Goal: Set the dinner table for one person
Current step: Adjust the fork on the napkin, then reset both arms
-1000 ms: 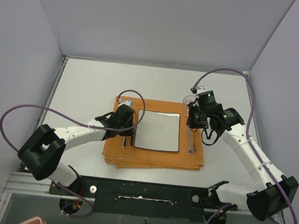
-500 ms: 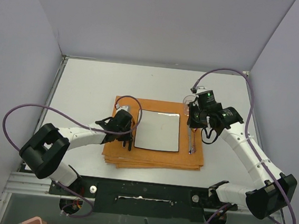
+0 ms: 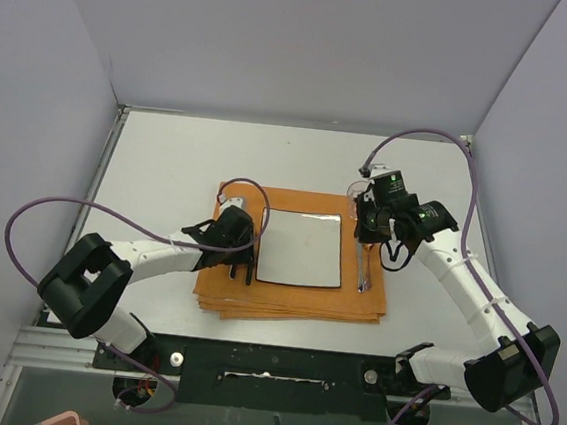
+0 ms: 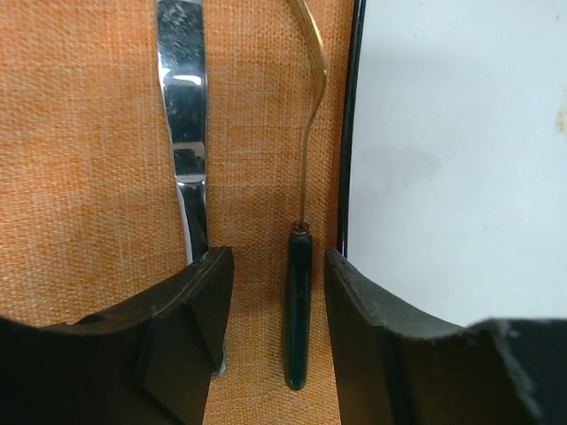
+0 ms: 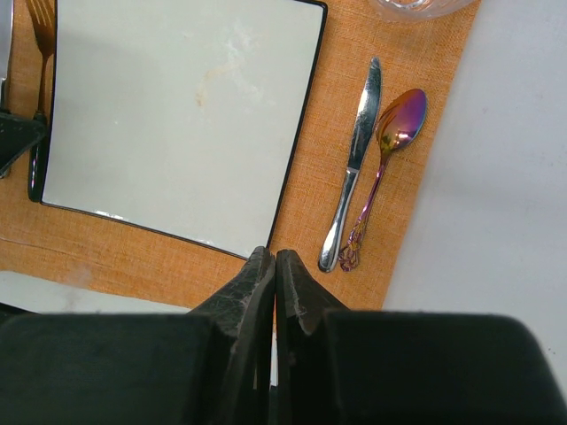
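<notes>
a second ago my left claw [image 4: 276, 261] was pinched shut farther up the plate's left side. now it has slid back toward the near edge of the tabletop and its jaws stand apart. the dark handle of the fork [image 4: 298, 301] lies on the cloth between them, with a gap on either side, so i grip nothing. the fork runs along the left edge of the plate [image 4: 461, 159], tines pointing to the far edge. a silver utensil [image 4: 188, 150] lies parallel just to its left, its near end hidden behind my left finger.

my right claw [image 5: 274, 257] is closed tight on nothing, as it was a second ago, and has hardly shifted. it hangs over the right part of the orange cloth [image 3: 285, 301]. the knife [image 5: 354, 159] and the spoon [image 5: 385, 164] lie side by side on the cloth to the right of the plate, the spoon nearer the cloth's right edge. a clear glass [image 5: 412, 7] stands beyond them at the cloth's far right corner.

the dinner table [image 3: 168, 161] fills the floor of the view under both arms. the cloth sits at its middle, somewhat toward the near edge, with the plate at the cloth's centre. cloth, plate, knife and spoon lie where they lay before.
</notes>
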Available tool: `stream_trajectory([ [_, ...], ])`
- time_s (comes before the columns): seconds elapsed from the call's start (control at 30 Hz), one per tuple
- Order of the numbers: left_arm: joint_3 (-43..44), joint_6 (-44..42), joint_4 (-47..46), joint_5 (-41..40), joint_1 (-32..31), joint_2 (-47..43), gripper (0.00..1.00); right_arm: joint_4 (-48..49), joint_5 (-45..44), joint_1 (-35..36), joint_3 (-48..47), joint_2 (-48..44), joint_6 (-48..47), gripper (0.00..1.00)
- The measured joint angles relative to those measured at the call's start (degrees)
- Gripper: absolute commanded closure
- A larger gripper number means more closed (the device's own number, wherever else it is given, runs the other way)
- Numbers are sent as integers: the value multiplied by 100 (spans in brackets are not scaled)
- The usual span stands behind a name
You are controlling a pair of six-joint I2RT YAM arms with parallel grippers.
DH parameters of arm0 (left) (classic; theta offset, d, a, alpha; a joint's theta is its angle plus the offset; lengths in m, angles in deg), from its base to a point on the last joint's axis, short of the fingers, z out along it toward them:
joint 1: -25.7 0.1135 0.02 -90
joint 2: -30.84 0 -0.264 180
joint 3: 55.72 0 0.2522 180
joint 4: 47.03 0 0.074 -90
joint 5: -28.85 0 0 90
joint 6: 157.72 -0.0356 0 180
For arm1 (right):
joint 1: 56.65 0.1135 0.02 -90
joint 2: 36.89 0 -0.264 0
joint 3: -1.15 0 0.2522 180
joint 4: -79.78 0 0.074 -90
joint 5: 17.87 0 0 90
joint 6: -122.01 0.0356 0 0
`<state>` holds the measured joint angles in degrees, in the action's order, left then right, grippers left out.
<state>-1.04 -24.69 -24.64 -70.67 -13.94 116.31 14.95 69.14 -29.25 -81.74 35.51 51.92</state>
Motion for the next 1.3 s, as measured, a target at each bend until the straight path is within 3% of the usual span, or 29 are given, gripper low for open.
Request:
stream_trajectory([
  [0.33, 647, -358, 758, -678, -4, -70, 54, 2, 7, -48, 0, 2, -4, 100],
  [0.5, 964, -595, 1121, -903, -46, -522, 55, 22, 26, -107, 17, 0, -4, 100],
  [0.67, 997, -726, 1464, -1276, -66, -979, 63, 85, 57, -153, 118, -15, 0, 100],
  [0.9, 691, -710, 1788, -1416, -61, -787, 80, 87, 66, -160, 155, -118, 2, 100],
  [0.97, 621, -697, 1823, -1414, -63, -658, 77, 87, 68, -160, 157, -149, 7, 100],
  [1.1, 658, -754, 2035, -1530, -195, -540, 56, 173, 66, -160, 271, -339, 2, 85],
  [1.2, 994, -1056, 2286, -1818, -632, -614, 50, 470, 61, -160, 675, -887, -61, 66],
  [1.3, 1534, -1491, 2328, -2046, -1069, -977, 46, 772, -22, -160, 1021, -1561, -195, 56],
])
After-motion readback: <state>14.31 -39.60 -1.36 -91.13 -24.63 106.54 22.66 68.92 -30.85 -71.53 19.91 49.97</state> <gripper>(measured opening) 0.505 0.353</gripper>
